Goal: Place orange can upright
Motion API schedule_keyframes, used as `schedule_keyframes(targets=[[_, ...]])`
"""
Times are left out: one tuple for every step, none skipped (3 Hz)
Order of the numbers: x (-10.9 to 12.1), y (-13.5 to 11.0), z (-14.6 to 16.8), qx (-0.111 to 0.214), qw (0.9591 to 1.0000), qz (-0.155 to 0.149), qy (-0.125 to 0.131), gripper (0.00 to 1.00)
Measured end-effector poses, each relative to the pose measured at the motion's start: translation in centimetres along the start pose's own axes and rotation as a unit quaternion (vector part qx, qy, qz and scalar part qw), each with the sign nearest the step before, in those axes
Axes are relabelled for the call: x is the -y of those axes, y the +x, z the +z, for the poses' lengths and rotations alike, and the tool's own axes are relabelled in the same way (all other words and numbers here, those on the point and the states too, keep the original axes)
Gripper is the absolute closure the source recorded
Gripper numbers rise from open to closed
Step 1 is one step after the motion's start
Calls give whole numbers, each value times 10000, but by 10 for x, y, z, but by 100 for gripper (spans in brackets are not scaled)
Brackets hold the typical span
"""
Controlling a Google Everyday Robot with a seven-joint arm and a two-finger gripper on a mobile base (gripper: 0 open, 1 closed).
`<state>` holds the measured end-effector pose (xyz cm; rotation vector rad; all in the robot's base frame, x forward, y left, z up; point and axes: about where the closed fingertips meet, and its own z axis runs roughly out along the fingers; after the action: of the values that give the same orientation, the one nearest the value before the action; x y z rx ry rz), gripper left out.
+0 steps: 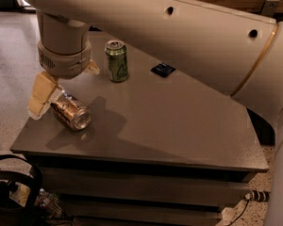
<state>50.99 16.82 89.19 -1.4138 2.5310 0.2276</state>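
Observation:
The orange can (71,112) lies on its side near the left edge of the grey table (179,126), its silver end facing the front right. My gripper (65,84) hangs from the big white arm right above the can's far end. One tan finger (39,96) is down beside the can at its left, and the tip of the other finger (92,68) shows to the right. The fingers stand apart, and the can rests on the table.
A green can (117,61) stands upright at the back of the table. A small dark blue packet (162,69) lies to its right. The white arm (188,36) spans the top of the view. Black cables (9,192) lie on the floor at lower left.

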Motion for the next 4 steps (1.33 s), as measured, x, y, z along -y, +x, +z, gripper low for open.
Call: schedule_keyframes(targets=[[10,0,7,-64,9990,379,210,0],[15,-1,16,-279,9968,600,443,0],[12,-1,29,-594,9946,675,518,0],[14,7,45,-977,9910,761,506,0]])
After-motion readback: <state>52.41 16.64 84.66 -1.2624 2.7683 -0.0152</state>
